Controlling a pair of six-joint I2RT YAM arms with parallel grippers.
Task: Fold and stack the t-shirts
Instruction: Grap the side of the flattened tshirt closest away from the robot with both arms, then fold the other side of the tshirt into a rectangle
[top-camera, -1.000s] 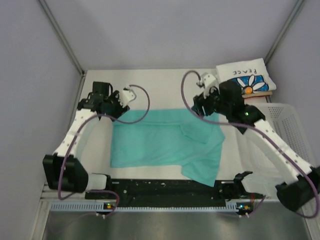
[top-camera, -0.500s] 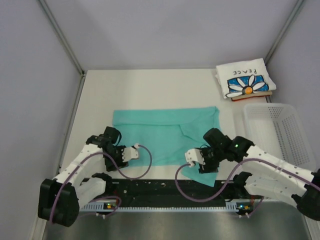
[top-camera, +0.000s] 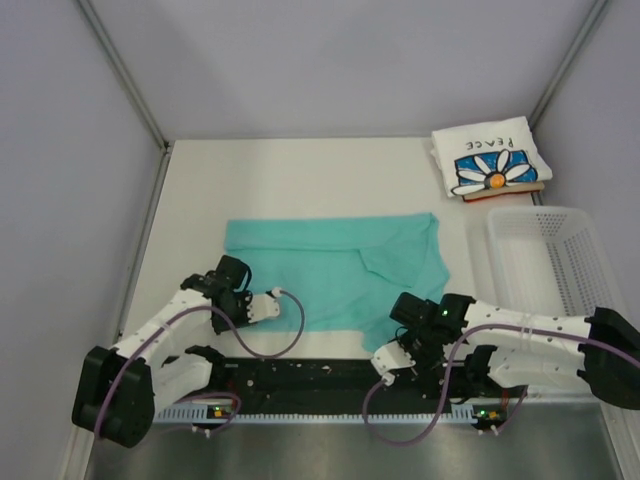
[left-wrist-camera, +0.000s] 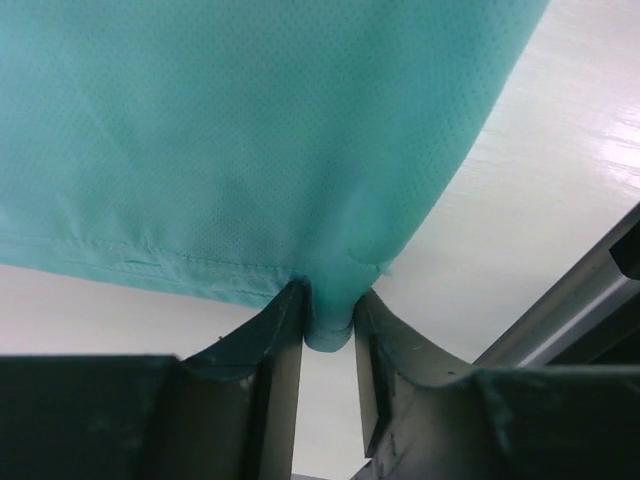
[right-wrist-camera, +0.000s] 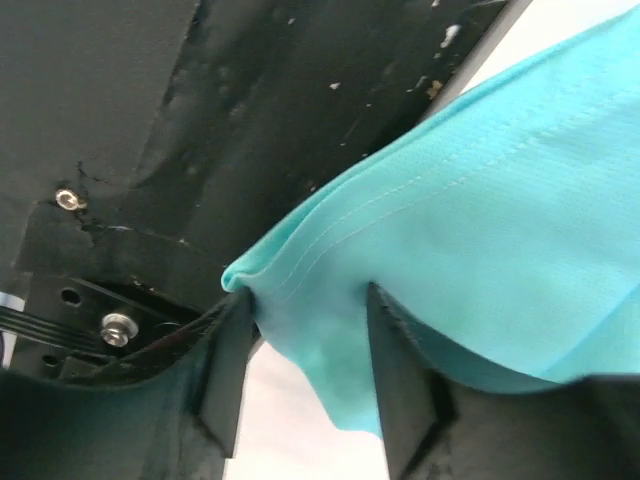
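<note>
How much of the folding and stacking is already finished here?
Done: the daisy shirt lies folded at the far right. In hand: the left gripper pinches the spread teal shirt at its near hem; the right gripper straddles its corner. Left: folding it, stacking.

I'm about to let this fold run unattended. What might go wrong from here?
The left gripper pinches only a small nub of hem on the teal shirt, so it may slip out on lifting. The right gripper straddles a bunched, doubled edge, so the fold could come out uneven.

Right of teal shirt (top-camera: 320, 265): mesh basket (top-camera: 540, 211)
</note>
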